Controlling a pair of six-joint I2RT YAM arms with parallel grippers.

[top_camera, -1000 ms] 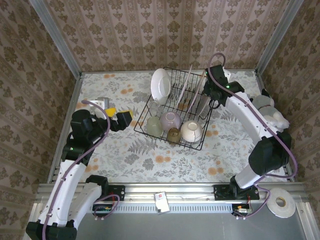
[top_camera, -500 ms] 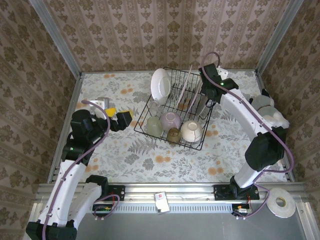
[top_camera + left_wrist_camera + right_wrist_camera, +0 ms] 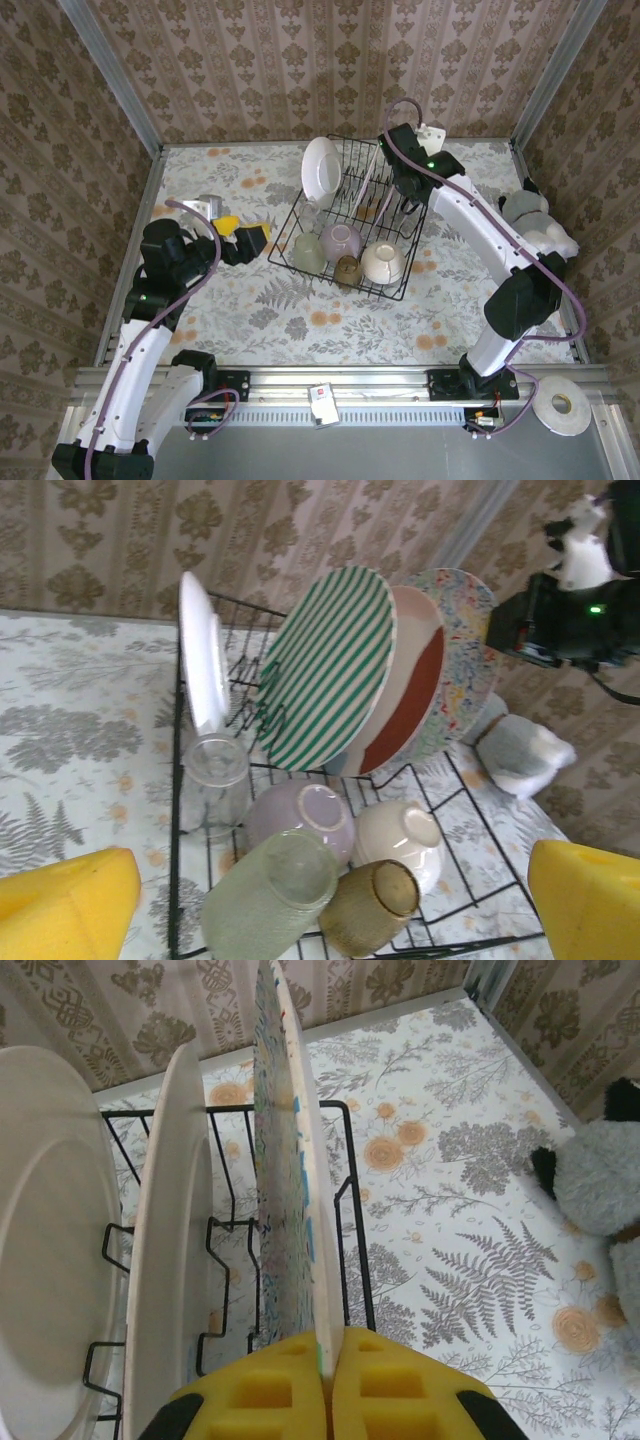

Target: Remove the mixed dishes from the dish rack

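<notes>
Wallpaper (image 3: 300, 60) (damask) surrounds floral table (image 3: 300, 320); right tool (image 3: 325, 1360) pinches speckled plate (image 3: 285, 1160).

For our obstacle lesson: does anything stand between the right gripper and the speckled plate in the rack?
Nothing visible does. The fingers of the right gripper pinch the speckled plate at its rim, one on each side. The next plate in the rack stands apart from it.

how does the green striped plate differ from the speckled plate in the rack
The round green-striped plate has green stripes; the round speckled multicoloured plate has coloured flecks. The striped one is ungripped; the right gripper grips the speckled one's rim. Both stand on edge in the black wire dish rack.
</notes>
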